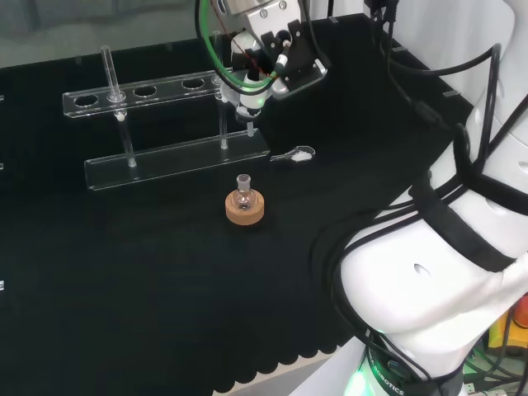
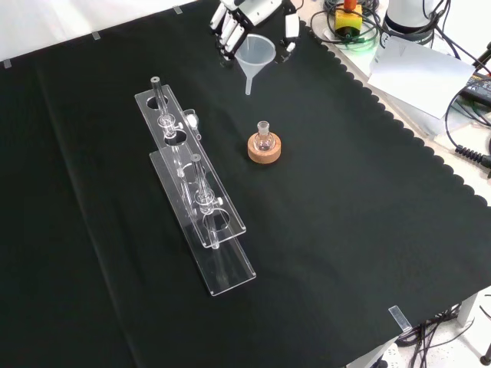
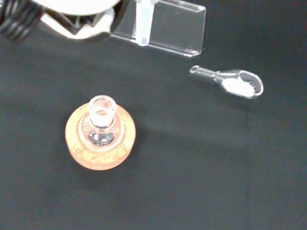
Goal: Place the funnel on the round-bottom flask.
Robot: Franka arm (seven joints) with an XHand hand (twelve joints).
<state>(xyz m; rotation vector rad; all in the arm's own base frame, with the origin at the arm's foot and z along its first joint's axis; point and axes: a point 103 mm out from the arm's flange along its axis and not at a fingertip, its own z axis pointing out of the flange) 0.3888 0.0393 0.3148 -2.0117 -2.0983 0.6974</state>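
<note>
Front view: my hand [image 2: 230, 23] is curled round the clear plastic funnel [image 2: 255, 54], in the air; small round-bottom glass flask [image 2: 264, 139] on its cork ring [image 2: 264, 151] waits, neck bare, seating left.

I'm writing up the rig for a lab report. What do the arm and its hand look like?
The arm is built of big, rounded, glossy white links, with black cables strapped along them and a green light glowing near the base. The hand is black and white, with white fingers that have dark segments. Green and red wires loop around the wrist in the head view.
</note>
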